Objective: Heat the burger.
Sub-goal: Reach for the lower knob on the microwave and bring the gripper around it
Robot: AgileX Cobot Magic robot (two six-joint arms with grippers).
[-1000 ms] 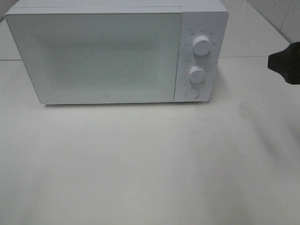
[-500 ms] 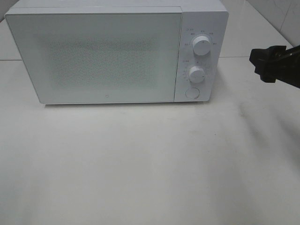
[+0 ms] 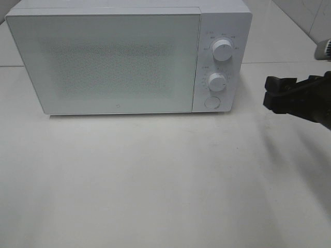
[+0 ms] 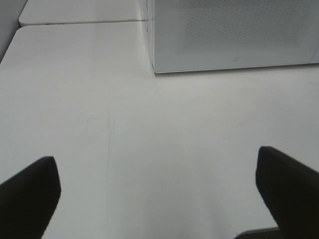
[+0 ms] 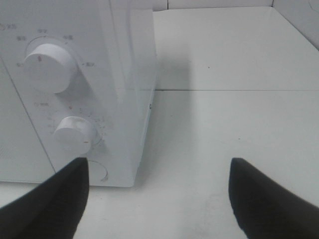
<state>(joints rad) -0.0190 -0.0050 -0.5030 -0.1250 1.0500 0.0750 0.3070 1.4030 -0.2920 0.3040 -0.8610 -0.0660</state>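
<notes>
The burger is not in view in any frame. A white microwave [image 3: 114,57] stands at the back of the table with its door shut. Its panel has an upper knob [image 3: 222,50], a lower knob [image 3: 216,81] and a round button [image 3: 211,102]. My right gripper [image 3: 270,93] is open and empty, in the air to the right of the panel. In the right wrist view it [image 5: 159,199] faces the microwave's right front corner [image 5: 134,124]. My left gripper [image 4: 157,189] is open and empty above the bare table, in front of the microwave's left corner [image 4: 234,35]. It is outside the exterior view.
The white tabletop [image 3: 155,175] stretches in front of the microwave. A table seam [image 4: 79,21] runs at the back left. A tiled wall [image 3: 310,15] rises at the far right.
My right gripper has moved in from the right edge, leftward and lower, toward the microwave's control panel. The microwave has not changed.
</notes>
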